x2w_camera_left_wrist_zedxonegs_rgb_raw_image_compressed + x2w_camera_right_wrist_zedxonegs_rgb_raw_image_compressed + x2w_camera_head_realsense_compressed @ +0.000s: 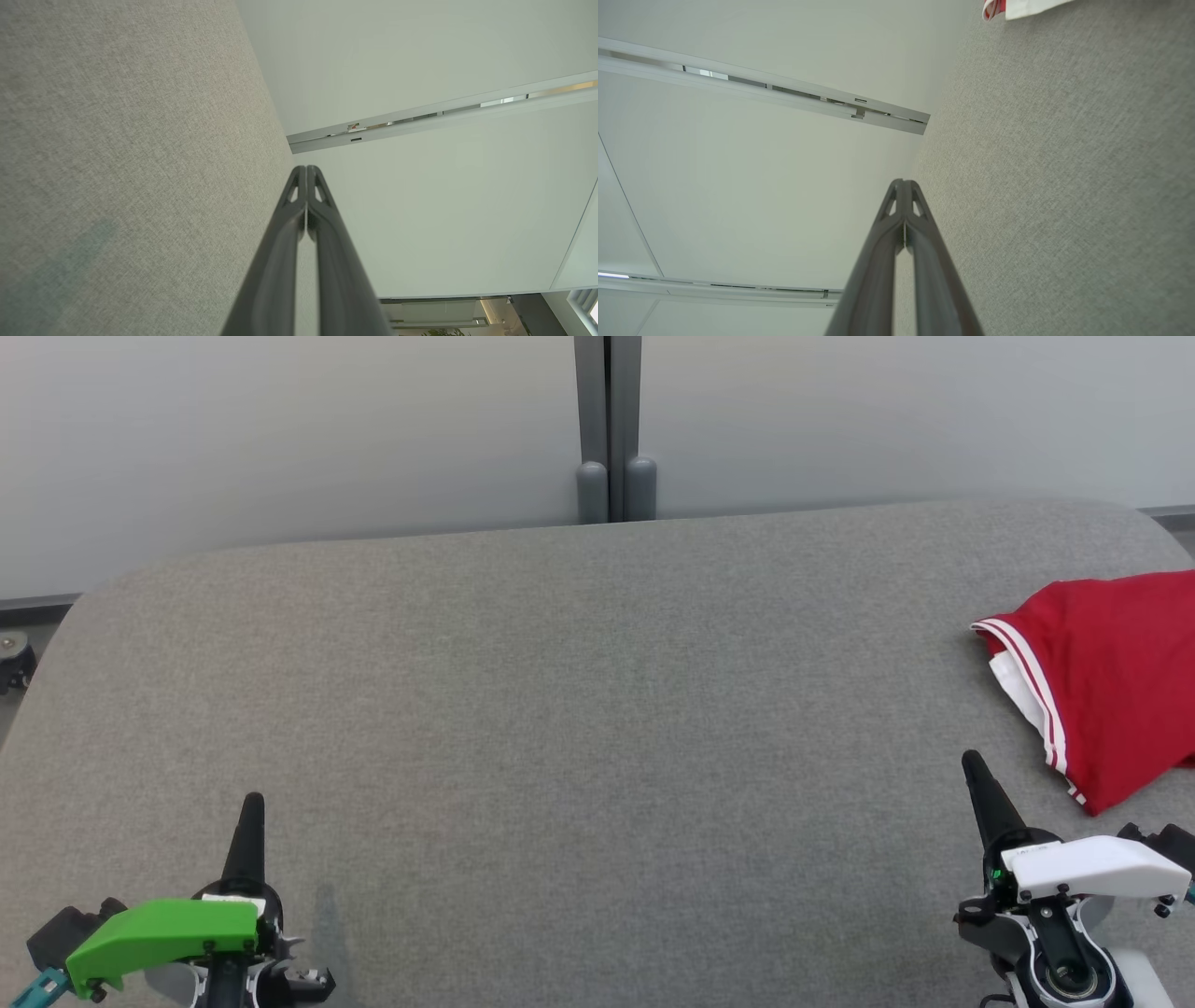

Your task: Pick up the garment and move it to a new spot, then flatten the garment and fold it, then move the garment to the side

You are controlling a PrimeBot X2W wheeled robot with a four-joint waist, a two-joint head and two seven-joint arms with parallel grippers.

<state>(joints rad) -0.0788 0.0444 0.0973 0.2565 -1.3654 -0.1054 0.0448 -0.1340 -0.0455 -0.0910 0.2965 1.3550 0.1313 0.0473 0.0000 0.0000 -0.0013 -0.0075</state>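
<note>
The grey table (560, 709) spreads out ahead of both my grippers, with a pale wall (280, 429) beyond its far edge. The red garment (1111, 681) lies folded on the table just ahead and to the outer side of my right gripper (972, 761), near it but not touching. My right fingers are pressed together on nothing. My left gripper (253, 800), well apart from the garment, also has its fingers together and empty.
</note>
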